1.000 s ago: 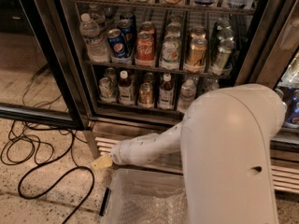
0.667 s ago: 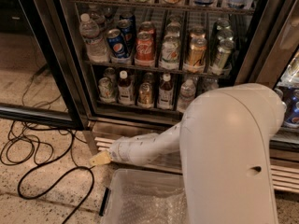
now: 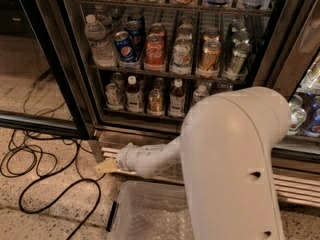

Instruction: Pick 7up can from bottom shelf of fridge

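Observation:
The fridge point(image 3: 85, 84) stands open in front of me. Its bottom shelf point(image 3: 150, 115) holds a row of small cans and bottles. A silvery can with greenish markings point(image 3: 114, 95) at the left end of that row looks like the 7up can. A clear plastic bottle point(image 3: 200, 92) at the right end is partly hidden behind my arm. My gripper point(image 3: 106, 166) is low, in front of the fridge's base and well below and in front of the bottom shelf, pointing left. It holds nothing that I can see.
My big white arm housing point(image 3: 235, 164) blocks the lower right. A clear plastic bin point(image 3: 150, 214) sits on the floor under the arm. Black cables point(image 3: 40, 174) lie on the floor at left. The glass door point(image 3: 35, 59) hangs open at left. Pepsi point(image 3: 125, 46) and Coca-Cola point(image 3: 155, 51) cans stand on the shelf above.
The gripper has crept slightly up and to the left. Nothing in the fridge has moved.

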### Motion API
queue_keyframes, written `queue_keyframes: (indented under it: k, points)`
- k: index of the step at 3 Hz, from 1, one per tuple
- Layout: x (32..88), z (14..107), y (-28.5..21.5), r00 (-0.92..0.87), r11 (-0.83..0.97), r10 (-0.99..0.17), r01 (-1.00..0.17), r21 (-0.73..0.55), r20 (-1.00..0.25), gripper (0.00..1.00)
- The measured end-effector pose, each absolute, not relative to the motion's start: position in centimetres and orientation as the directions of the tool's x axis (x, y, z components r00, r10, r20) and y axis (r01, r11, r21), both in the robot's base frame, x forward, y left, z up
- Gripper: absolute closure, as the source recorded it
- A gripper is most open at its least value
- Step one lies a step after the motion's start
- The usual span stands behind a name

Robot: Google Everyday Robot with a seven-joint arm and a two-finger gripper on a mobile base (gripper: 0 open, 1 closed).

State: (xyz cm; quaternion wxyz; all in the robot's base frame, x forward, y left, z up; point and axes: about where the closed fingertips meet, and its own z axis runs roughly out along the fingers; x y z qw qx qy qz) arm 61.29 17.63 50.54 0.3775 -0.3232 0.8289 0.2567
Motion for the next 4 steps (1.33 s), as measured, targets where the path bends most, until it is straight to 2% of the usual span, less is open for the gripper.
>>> queue_keyframes:
  k: [1,2,4]
  points:
    - [64.1,50.5,18.7,-0.405,0.688,-0.357,-0.723,0.056,-0.842,0.00]
    - [67.1,52.1,19.9,-0.299,0.731,-0.315,-0.682,-0.030,-0.901,0.00]
    - [69.4,54.4,20.6,-0.233,0.757,-0.268,-0.651,-0.054,-0.935,0.00]
